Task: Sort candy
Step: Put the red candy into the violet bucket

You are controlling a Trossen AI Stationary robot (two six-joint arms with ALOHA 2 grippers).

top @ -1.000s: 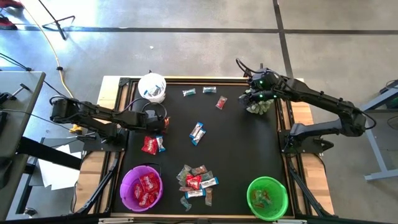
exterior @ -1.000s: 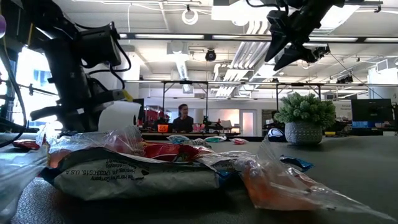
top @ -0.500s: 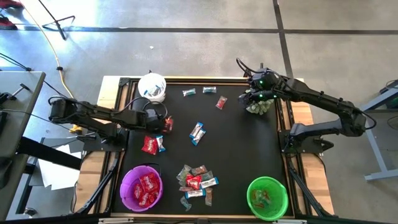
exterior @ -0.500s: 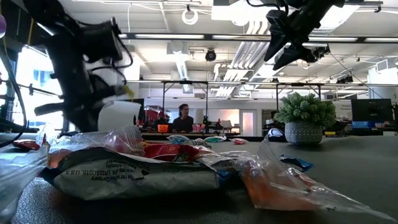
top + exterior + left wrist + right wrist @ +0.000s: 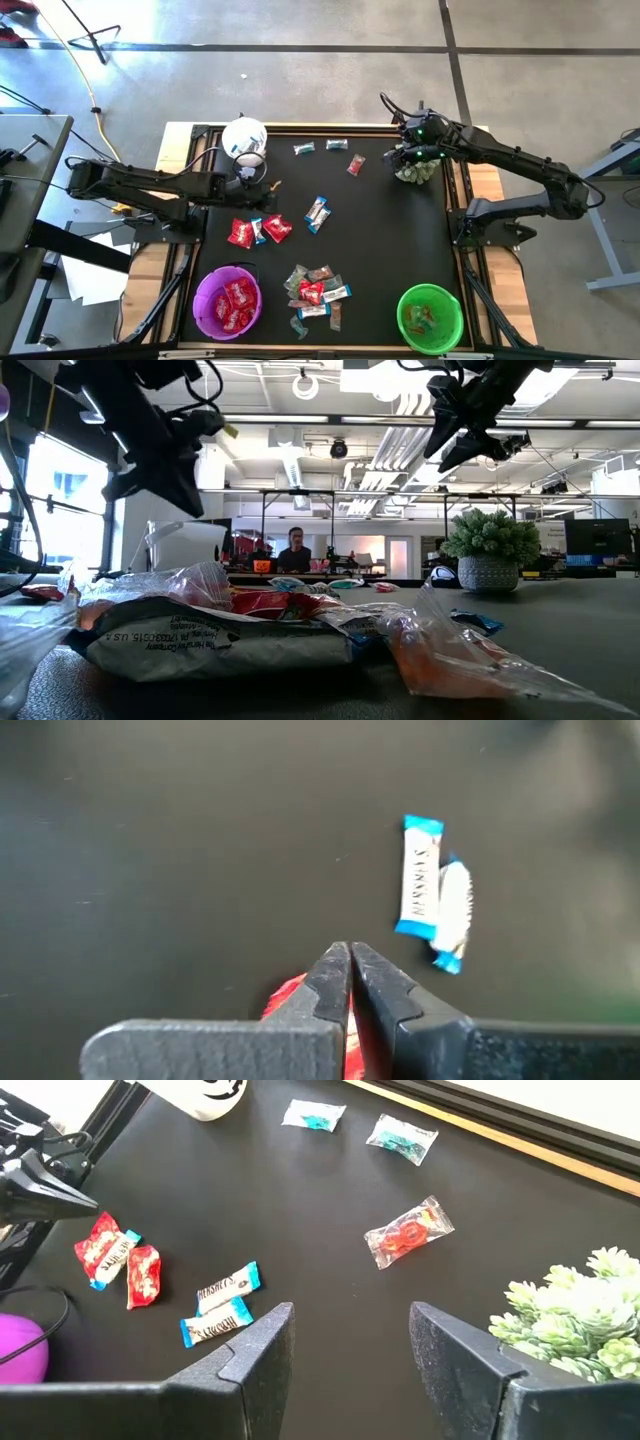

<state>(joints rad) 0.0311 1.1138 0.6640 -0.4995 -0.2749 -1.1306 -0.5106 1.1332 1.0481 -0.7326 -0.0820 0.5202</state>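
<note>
The left wrist view alone shows the left gripper (image 5: 349, 982) pressed together, empty, above a red packet (image 5: 290, 1000). From above, candy (image 5: 312, 290) clusters near the mat's front edge. The right gripper (image 5: 350, 1350) hangs spread by the plant (image 5: 575, 1315). The left arm has since lifted toward the white cup (image 5: 243, 137).

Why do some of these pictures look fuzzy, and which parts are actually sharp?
Low view: the candy wrappers right at the lens are large and soft, while the potted plant farther off looks crisper. Left wrist view: the mat is smeared, the blue-and-white bars soft-edged, the left gripper shut. High view: evenly lit and sharp. Right wrist view: clear, with shine on the red clear-wrapped sweet.
</note>
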